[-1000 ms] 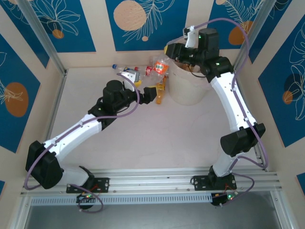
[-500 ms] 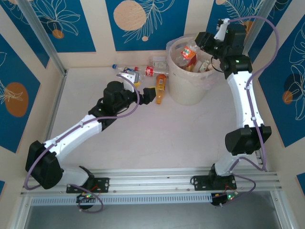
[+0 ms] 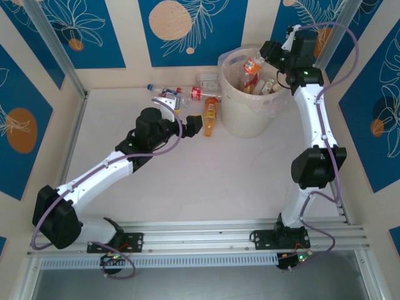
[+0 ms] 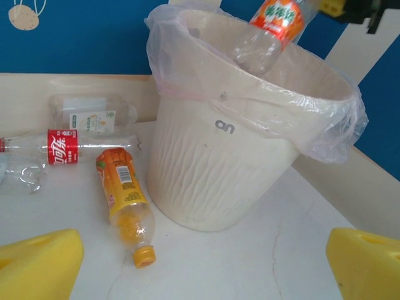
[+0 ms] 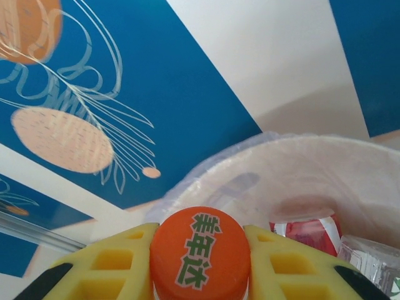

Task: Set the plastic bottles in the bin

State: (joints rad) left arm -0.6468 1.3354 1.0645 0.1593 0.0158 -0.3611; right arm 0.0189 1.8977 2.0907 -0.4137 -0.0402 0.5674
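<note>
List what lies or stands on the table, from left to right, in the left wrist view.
Red-label bottle → orange bottle → bin. The white-label bottle at the back overlaps the first two, so it is left out of the order.

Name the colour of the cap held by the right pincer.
Cap: orange, green lettering; right wrist view.
</note>
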